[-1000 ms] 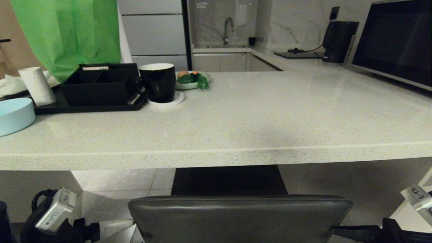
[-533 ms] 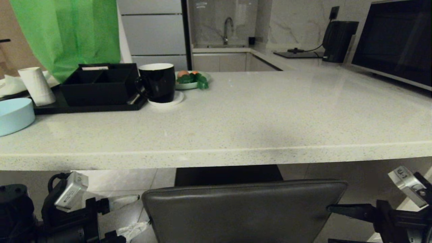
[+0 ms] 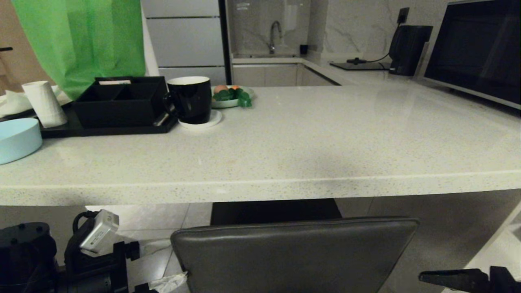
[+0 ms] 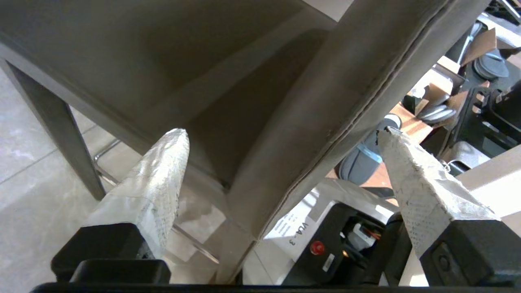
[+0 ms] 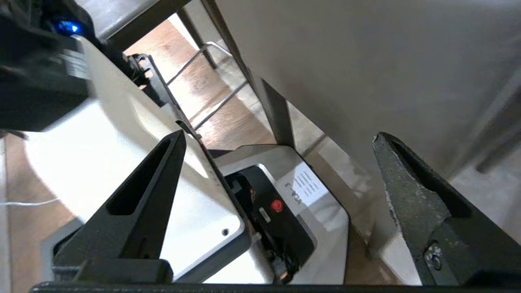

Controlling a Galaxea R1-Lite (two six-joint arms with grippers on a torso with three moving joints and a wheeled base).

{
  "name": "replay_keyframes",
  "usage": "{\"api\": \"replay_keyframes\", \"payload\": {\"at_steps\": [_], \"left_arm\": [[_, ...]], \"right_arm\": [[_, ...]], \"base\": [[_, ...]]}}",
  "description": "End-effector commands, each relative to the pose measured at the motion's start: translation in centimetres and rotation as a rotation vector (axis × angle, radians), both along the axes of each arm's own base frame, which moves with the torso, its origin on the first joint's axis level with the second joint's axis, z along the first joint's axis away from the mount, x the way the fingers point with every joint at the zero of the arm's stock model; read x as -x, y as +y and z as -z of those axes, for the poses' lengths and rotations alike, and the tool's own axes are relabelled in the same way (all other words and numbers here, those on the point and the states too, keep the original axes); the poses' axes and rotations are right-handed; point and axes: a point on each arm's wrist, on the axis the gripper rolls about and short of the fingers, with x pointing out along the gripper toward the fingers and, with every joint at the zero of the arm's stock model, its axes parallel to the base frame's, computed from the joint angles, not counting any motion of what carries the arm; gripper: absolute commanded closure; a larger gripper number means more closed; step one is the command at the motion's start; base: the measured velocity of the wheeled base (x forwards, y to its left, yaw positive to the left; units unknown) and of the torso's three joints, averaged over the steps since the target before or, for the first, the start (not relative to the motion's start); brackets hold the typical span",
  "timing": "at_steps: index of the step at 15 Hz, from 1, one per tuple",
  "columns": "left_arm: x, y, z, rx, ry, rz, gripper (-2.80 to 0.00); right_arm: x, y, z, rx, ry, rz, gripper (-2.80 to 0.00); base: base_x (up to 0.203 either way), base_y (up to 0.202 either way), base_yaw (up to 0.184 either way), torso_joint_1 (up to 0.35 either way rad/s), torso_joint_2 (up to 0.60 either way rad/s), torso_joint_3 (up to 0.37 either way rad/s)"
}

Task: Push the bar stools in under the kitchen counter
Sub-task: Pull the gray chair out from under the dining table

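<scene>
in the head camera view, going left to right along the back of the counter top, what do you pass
Light blue bowl → white paper roll → black divided organizer → black mug → plate of greens → black kettle → dark-fronted oven.

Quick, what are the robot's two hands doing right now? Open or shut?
Left gripper: open beside the bar stool backrest, holding nothing.
Right gripper: open, holding nothing.

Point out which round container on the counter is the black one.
The black mug standing on a white coaster, beside the black tray. The other round container, the bowl at the counter's left edge, is pale blue.
</scene>
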Motion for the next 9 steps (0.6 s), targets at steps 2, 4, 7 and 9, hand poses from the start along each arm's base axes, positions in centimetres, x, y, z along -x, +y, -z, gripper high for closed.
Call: {"api": "replay_keyframes", "payload": {"at_steps": [2,4,7,9], "left_arm": [[-0.4,0.0,0.4,-0.002,0.015,0.001,-2.80],[-0.4,0.0,0.5,-0.003,0.022,-0.001,-2.80],[-0.6,0.0,0.4,-0.004,0.012,0.001,-2.80],[-0.8,-0.1,0.3,-0.002,0.002,0.004,-2.80]], "right_arm": [[1.4,-0.5,-2.5,0.085,-0.024,0.125,-2.80],[0.0,-0.9,-0.9,0.169,0.038,0.192,-2.80],[-2.2,-1.3,2.7,0.213,0.115,0.229,-2.80],[-4.2,-1.5,5.0,0.213,0.099,0.232,-2.80]], "base": [[0.000,0.000,0.000,0.000,0.00,0.000],[0.000,0.000,0.000,0.000,0.00,0.000],[0.000,0.000,0.000,0.000,0.00,0.000],[0.000,0.000,0.000,0.000,0.00,0.000]]}}
